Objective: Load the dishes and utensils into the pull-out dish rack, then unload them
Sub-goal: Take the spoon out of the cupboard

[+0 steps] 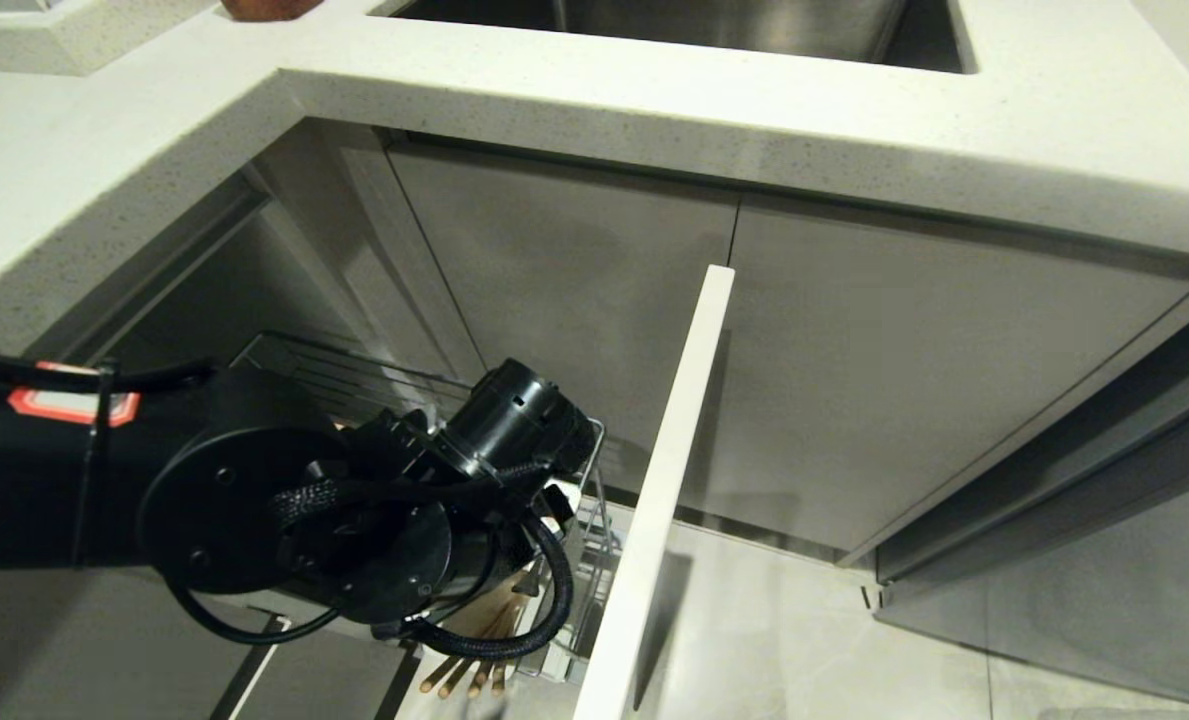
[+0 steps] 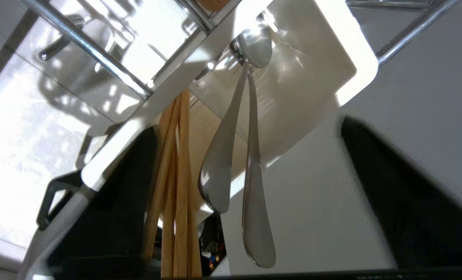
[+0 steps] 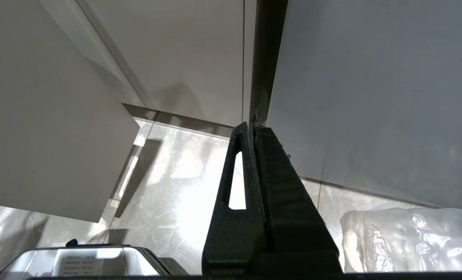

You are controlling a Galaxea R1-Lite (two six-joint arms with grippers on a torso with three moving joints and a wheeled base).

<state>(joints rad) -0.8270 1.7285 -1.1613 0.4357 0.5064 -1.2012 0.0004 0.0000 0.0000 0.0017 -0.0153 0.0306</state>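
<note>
Nearest, the left gripper (image 2: 246, 202) hangs over the pull-out dish rack (image 1: 594, 480), its fingers (image 2: 401, 194) spread wide and holding nothing. Between them the spoon (image 2: 254, 217) and chopsticks (image 2: 180, 186) stand in the white caddy (image 2: 324, 70), long axes running away from the fingers. The right gripper (image 3: 254, 128), fingers pressed together, is parked over the floor.

Your head view loses most of the pull-out dish rack (image 1: 594, 470) behind the left arm, only the chopsticks' (image 1: 464, 678) tips showing at lower centre, while their handle ends run off the left wrist view's bottom edge.
</note>
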